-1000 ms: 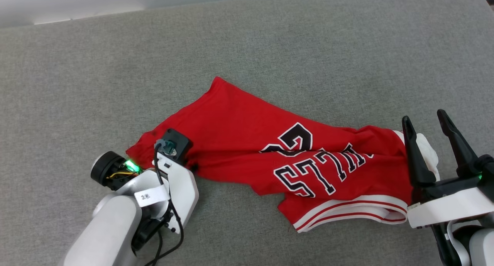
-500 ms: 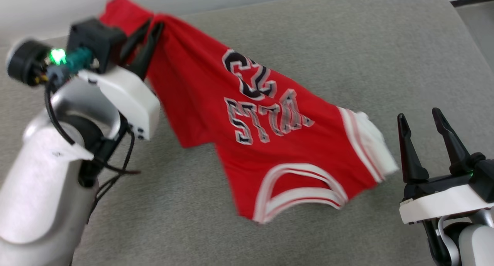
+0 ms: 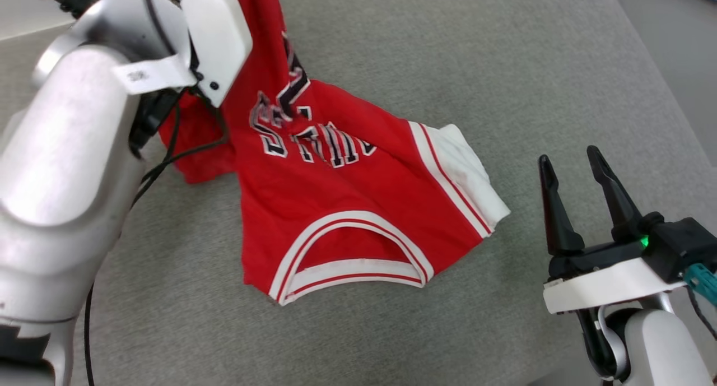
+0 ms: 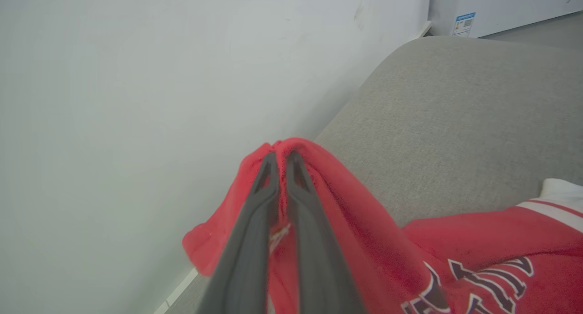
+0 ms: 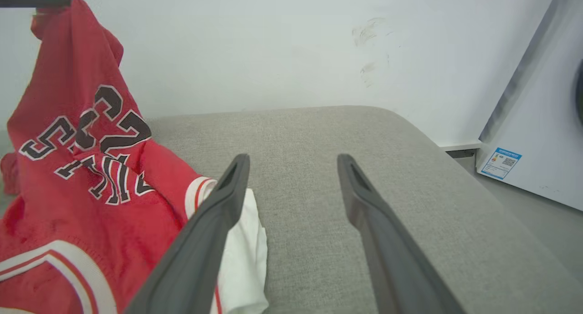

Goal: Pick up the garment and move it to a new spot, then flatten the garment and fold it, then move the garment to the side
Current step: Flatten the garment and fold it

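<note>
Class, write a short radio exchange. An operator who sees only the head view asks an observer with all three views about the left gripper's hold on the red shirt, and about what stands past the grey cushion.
Operator: From the head view I cannot judge the grip of the left gripper. Is it holding the shirt?
Observer: Yes. In the left wrist view its two fingers are shut on a bunched fold of the red cloth.
Operator: What stands past the right end of the cushion?
Observer: The right wrist view shows a white appliance with a blue label, next to a pale wall.
</note>
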Motion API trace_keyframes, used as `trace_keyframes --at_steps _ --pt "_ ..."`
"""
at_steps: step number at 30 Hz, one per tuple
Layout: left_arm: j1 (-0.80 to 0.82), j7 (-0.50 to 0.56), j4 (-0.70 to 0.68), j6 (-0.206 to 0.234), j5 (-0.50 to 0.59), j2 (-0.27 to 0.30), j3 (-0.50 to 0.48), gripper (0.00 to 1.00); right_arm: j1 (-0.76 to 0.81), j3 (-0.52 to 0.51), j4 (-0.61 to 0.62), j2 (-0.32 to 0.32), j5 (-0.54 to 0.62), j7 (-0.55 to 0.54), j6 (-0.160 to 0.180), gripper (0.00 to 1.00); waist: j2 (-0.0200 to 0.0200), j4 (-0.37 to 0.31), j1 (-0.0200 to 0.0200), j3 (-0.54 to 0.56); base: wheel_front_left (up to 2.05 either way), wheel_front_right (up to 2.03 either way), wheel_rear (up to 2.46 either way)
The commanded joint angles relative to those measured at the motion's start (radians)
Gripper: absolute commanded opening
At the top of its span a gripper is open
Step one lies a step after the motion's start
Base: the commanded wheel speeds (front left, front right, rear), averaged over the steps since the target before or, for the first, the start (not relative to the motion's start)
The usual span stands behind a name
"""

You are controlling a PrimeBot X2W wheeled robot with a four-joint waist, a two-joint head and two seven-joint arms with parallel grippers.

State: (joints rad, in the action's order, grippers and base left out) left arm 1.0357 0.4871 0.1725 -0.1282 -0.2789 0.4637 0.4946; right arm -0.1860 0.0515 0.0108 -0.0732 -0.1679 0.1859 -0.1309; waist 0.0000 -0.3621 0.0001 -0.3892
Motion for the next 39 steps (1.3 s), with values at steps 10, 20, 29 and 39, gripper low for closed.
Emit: trace_keyframes --at_steps 10,20,29,39 --pt "0.053 -0.137 0.313 -0.001 -0.066 -0.052 0.136 1.00 -0.041 0.030 -0.055 0.019 -0.001 0.032 0.000 1.00 0.0000 -0.032 -0.0001 -0.022 0.00 0.00 0.00" --pt "-0.005 -0.396 0.327 0.023 -0.120 -0.033 0.084 1.00 -0.018 -0.009 -0.024 -0.017 0.026 -0.009 0.000 1.00 0.0000 0.090 -0.0001 0.082 0.00 0.00 0.00" --pt "-0.234 -0.592 0.182 0.141 -0.194 -0.009 -0.025 1.00 0.031 -0.042 0.041 -0.056 0.028 -0.082 0.000 1.00 0.0000 0.220 -0.0001 0.189 0.00 0.00 0.00" --pt "-0.624 -0.721 -0.038 0.258 -0.269 -0.021 -0.086 1.00 0.077 -0.044 0.069 -0.068 0.019 -0.130 0.000 1.00 0.0000 0.282 -0.0001 0.256 0.00 0.00 0.00"
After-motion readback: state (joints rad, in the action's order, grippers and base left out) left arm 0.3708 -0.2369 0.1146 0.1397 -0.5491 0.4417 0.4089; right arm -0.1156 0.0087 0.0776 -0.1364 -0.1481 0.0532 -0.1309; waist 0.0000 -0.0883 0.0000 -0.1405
